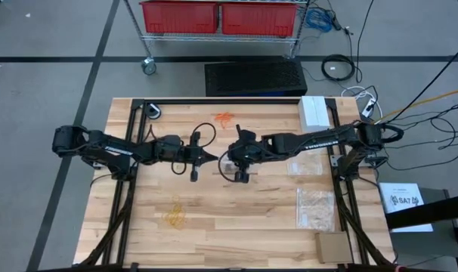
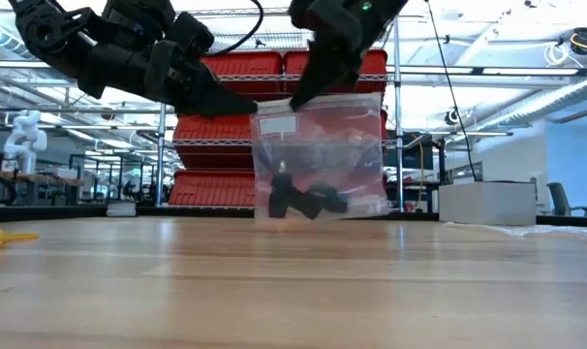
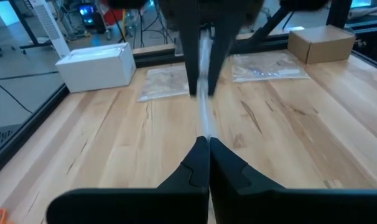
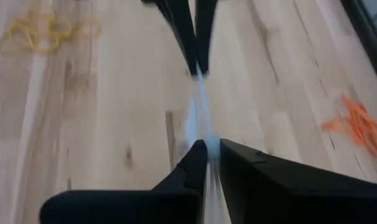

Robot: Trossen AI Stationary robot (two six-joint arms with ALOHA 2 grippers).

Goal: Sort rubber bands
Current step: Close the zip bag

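Above the middle of the table (image 1: 214, 227), both grippers hold one clear bag (image 2: 323, 160) up by its top edge. The left gripper (image 2: 250, 104) pinches the bag's upper corner on one side, its fingers closed flat on the plastic; in the left wrist view the two tips (image 3: 207, 152) meet on the thin edge of the bag. The right gripper (image 2: 303, 97) is clamped on the same top edge a little further along, and the right wrist view shows its fingers (image 4: 207, 155) closed on the plastic, with the left gripper's tips facing it just beyond.

Black bands (image 2: 303, 199) lie bunched in the bottom of the bag, which hangs just over the wood, or perhaps brushes it; I cannot tell which. A white label strip (image 2: 279, 125) sits near the bag's top.

Orange bands (image 1: 224, 119) lie loose on the table toward the far edge, well apart from the bag. Yellow bands (image 1: 174, 215) lie loose on the near left part of the table, also well apart.

On the right side lie two more clear bags (image 1: 315, 205), a white box (image 1: 314, 110) at the far corner and a brown box (image 1: 333, 246) at the near corner. Red bins (image 2: 235, 126) stand on a rack behind the table
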